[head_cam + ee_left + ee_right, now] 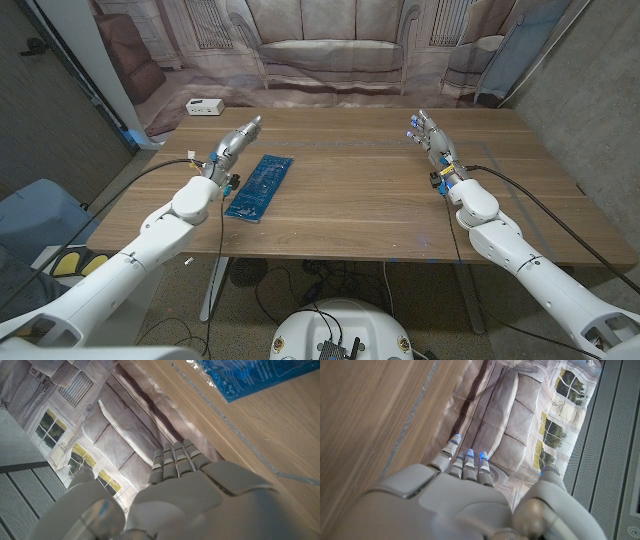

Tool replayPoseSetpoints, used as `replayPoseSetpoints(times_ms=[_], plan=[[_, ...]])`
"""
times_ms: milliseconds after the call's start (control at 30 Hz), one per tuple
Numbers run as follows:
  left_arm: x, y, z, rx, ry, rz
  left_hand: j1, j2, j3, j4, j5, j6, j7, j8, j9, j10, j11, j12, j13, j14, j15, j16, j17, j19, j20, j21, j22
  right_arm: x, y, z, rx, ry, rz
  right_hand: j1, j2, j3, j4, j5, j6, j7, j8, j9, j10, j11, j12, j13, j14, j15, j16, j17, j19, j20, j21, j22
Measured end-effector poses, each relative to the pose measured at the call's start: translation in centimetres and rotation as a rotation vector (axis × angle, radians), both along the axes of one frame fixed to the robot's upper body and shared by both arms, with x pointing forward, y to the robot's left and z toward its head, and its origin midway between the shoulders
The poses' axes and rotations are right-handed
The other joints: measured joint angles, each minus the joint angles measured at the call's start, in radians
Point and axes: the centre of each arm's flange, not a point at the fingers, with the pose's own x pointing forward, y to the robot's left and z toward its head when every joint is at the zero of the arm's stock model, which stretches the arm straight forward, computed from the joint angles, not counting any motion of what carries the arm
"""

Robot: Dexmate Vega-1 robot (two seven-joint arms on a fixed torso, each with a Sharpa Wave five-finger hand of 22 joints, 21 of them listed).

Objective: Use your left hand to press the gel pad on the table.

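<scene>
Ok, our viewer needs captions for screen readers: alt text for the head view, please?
A blue gel pad lies on a wooden table, with the robot's left hand just beside it, not touching it. The right hand waits open across the table; a white box sits at the far left corner.

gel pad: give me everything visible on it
The gel pad is a blue rectangular pouch with a pale printed pattern and a clear, shiny sealed edge, as the left wrist view shows. It lies flat on the wooden table, on the robot's left side, angled slightly. The left hand is beside it, apparently not touching.
</scene>
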Motion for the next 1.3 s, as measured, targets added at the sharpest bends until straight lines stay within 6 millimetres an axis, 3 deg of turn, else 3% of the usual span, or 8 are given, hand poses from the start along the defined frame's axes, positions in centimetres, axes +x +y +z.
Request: replayPoseSetpoints(times_ms=[467, 1300], plan=[[-0.1, 0.5, 0.4, 0.081, -0.012, 0.033, 0.005, 0.005, 0.0, -0.009, 0.0, 0.02, 0.004, 0.0, 0.0, 0.014, -0.002, 0.0, 0.0, 0.017, 0.002, 0.0, 0.0, 0.013, 0.012, 0.0, 0.0, -0.5, 0.4, 0.0, -0.002, -0.002, -0.004, 0.0, 0.0, 0.0, 0.0, 0.0, 0.0, 0.0, 0.0, 0.0, 0.0, 0.0, 0.0, 0.0, 0.0, 0.0, 0.0, 0.0, 0.0, 0.008, 0.0, 0.0], [-0.5, 1.6, 0.1, 0.168, -0.063, 0.076, 0.018, 0.003, -0.004, -0.021, 0.0, 0.068, 0.012, 0.0, 0.005, 0.06, 0.001, 0.004, 0.0, 0.074, 0.002, 0.0, 0.0, 0.069, 0.008, 0.0, 0.0, -1.0, 0.5, -0.2, 0.0, 0.013, -0.014, 0.0, 0.0, 0.003, -0.003, 0.0, 0.0, 0.0, 0.0, 0.0, 0.007, 0.0, 0.0, 0.003, 0.006, 0.005, 0.0, -0.003, 0.002, 0.009, 0.0, 0.0]])
